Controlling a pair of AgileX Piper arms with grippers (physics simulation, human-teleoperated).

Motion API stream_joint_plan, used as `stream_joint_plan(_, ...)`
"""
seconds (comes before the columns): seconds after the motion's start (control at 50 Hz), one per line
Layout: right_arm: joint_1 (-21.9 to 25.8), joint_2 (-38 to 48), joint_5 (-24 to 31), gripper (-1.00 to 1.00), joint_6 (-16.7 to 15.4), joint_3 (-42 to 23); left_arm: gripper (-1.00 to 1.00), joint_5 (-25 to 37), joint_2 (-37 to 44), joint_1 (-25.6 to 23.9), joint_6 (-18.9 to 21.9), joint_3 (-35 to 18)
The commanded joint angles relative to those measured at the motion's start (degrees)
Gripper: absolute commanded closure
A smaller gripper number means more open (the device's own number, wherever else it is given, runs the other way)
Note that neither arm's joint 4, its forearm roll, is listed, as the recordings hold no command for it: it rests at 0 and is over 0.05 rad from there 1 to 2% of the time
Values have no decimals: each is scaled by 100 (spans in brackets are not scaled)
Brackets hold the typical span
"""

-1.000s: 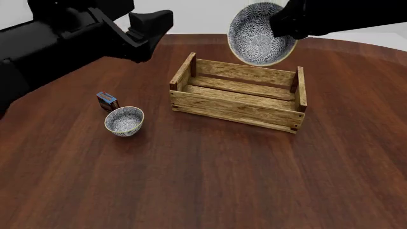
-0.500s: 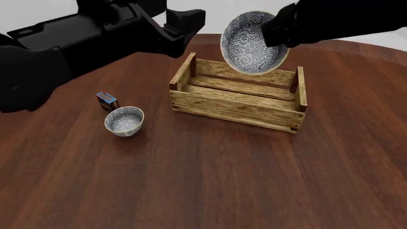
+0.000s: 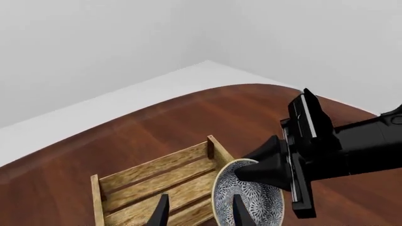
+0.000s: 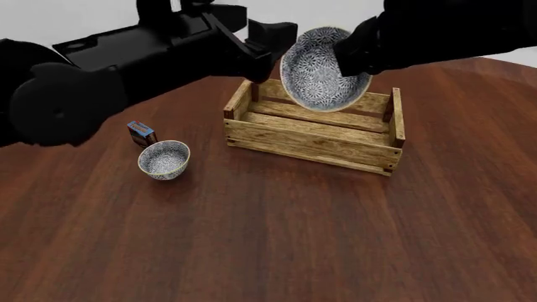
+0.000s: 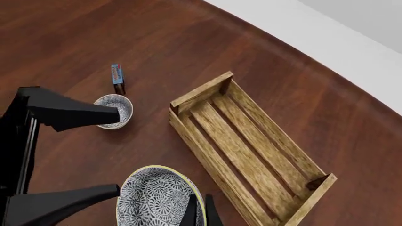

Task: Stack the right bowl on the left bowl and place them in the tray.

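My right gripper (image 4: pixel 354 49) is shut on the rim of the right bowl (image 4: pixel 321 70), a blue-grey speckled bowl with a cream-yellow rim (image 5: pixel 157 201). The bowl hangs tilted in the air over the back of the tray (image 4: pixel 315 129). The left bowl (image 4: pixel 163 158) stands upright on the table, left of the tray, and also shows in the right wrist view (image 5: pixel 115 111). My left gripper (image 4: pixel 266 47) is open and high up, just left of the held bowl (image 3: pixel 248 200), with nothing between its fingers (image 3: pixel 162 214).
A small blue box (image 4: pixel 141 133) stands just behind the left bowl. The wooden tray (image 5: pixel 251 146) holds nothing. Both black arms crowd the air above the tray's back. Bare dark wood table (image 4: pixel 277 233) lies in front.
The left arm has swung right, bringing its open gripper close to the held bowl. The right gripper has carried the bowl down and slightly left over the tray.
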Motion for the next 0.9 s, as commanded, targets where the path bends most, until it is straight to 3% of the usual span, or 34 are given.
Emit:
stream_joint_plan(0.02, 122, -385, -65, 100, 128, 186, -100, 26, 175, -176, -177, -75)
stream_joint_plan(0.9, 196, -658, 63, 100, 72, 195, -100, -368, 806, -168, -605, 34)
